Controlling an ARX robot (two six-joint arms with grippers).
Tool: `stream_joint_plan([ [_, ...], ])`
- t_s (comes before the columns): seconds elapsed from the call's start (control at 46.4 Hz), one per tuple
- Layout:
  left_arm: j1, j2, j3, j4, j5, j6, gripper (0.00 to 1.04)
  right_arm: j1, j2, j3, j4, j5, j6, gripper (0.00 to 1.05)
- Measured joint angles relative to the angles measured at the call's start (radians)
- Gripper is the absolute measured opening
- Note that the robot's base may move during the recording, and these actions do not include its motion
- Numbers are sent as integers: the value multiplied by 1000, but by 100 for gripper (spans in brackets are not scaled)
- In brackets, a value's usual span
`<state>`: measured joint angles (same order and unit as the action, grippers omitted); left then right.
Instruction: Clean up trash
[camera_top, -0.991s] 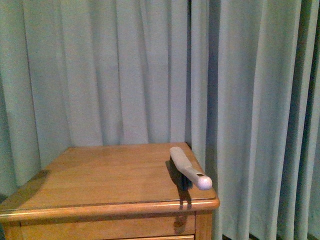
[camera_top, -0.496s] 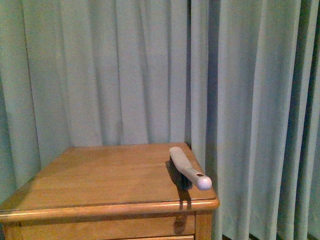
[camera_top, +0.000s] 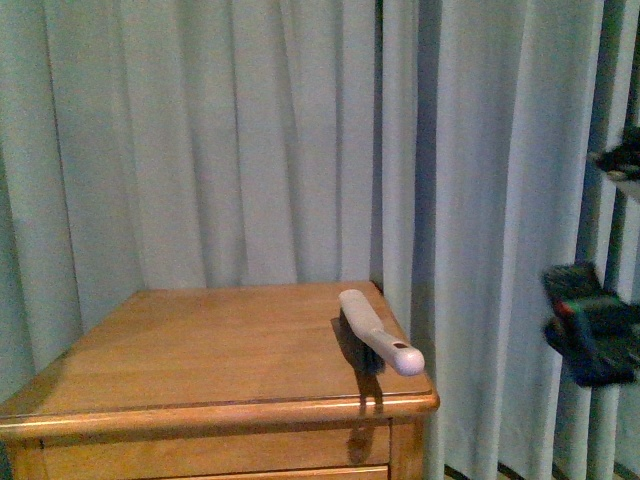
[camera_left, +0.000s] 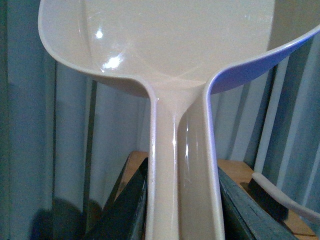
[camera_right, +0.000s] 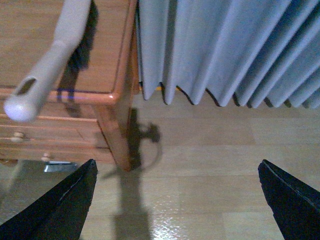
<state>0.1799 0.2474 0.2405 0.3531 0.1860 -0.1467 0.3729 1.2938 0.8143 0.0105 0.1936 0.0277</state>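
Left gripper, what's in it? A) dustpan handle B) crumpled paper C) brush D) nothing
A: the left wrist view shows the left gripper closed on the handle of the cream dustpan, while the brush lies on the nightstand.

Wooden nightstand (camera_top: 200, 350), flat bare top with a rounded lip, and a drawer front just below the front edge. One item lies on it: a grey hand brush (camera_top: 378, 343) along the 3 o'clock edge of the top, dark bristles down on the wood, handle running toward 5 o'clock with its holed tip at the front-right corner. Nightstand stands on a light wood-plank floor (camera_right: 210, 170), which is glossy with a shadow by the leg.
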Motion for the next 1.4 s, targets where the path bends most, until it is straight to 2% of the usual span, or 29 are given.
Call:
stream_joint_plan([
  [0.216, 0, 0, 0, 0, 0, -1, 28, 90, 345, 457, -211, -10, 94, 97],
  [0.496, 0, 0, 0, 0, 0, -1, 28, 144, 658, 832, -429, -11, 246, 97],
  [0.733, 0, 0, 0, 0, 0, -1, 28, 154, 821, 1009, -544, -11, 310, 97],
  [1.121, 0, 0, 0, 0, 0, -1, 28, 167, 882, 1035, -550, -27, 362, 97],
  [1.401, 0, 0, 0, 0, 0, -1, 28, 169, 894, 1035, -552, -30, 380, 51],
])
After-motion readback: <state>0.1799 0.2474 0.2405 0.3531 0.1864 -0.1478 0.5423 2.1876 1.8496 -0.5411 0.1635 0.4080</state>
